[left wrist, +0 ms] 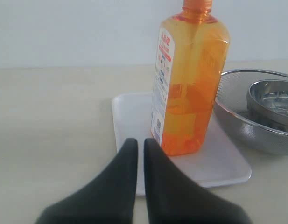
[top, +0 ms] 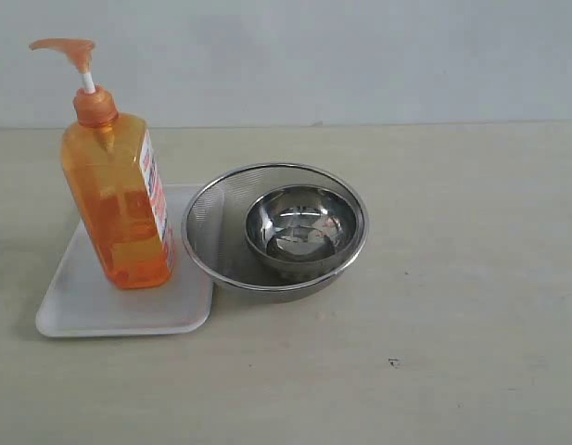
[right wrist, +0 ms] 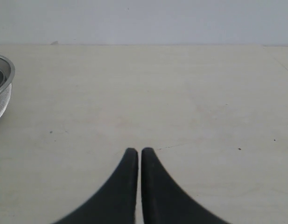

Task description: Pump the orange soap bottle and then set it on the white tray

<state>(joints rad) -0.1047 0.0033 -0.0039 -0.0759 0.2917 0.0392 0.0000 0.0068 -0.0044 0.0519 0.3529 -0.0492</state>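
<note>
brightness: even and soft in all three views, pale surfaces well exposed
shadows: faint; thin dark band along the left and front edge of the white tray (top: 128, 311), and one under the mesh bowl (top: 204, 250)
light direction: tray shadow falls left in exterior view, so source sits right/above
glare: bright streaks and mirrored patches in steel bowl (top: 299, 227)
translucency: orange soap bottle (top: 119, 204) glows, light passing through it
focus: exterior slightly soft; table (right wrist: 204, 102) specks crisp
blur: left gripper (left wrist: 140, 141) and right gripper (right wrist: 138, 150) soft-edged near the lens
</note>
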